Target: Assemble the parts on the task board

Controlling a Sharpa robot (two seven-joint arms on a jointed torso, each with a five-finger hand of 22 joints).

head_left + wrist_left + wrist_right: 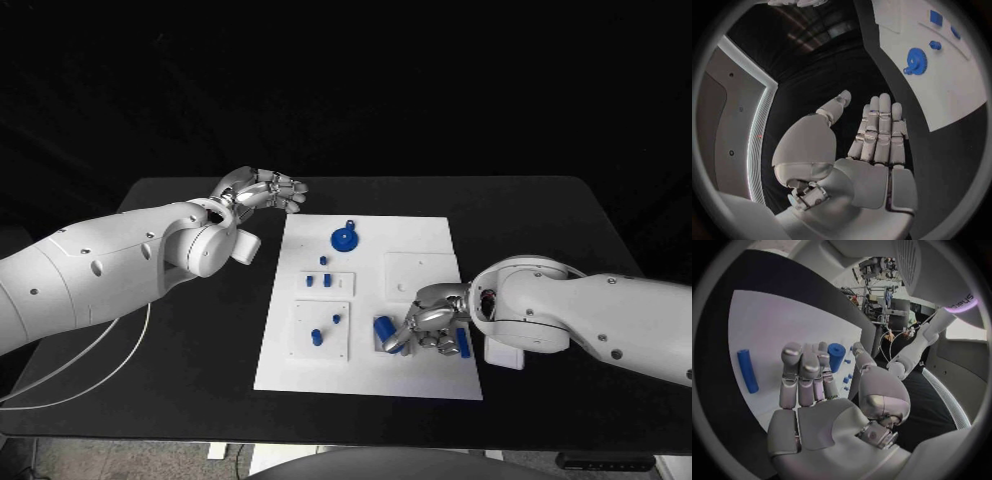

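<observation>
Task board [418, 262] is lying flat mid-counter [577, 230], long side running away from the robot. No readable writing or labels showing on the board or parts. Blue gear [346, 239] is sitting near the far end, with small blue pegs [326, 264] on a raised square just nearer than it. More pegs [317, 338] are standing on the near-left square.

Right robot hand [430, 318] is hovering over the near-right part of the board, fingers curled and together, thumb apart, grasping nothing in the wrist view. A blue cylinder [836, 357] is lying just beyond its fingertips; whether they are touching is hard to tell. A long blue rod [747, 370] is lying on the board beside the hand, apart from it. In the head view the hand is covering part of the pieces under it, so their shapes are hard to make out.

Left robot hand [264, 190] is hanging over bare counter just off the board's far-left corner, released, fingers straight, empty.
</observation>
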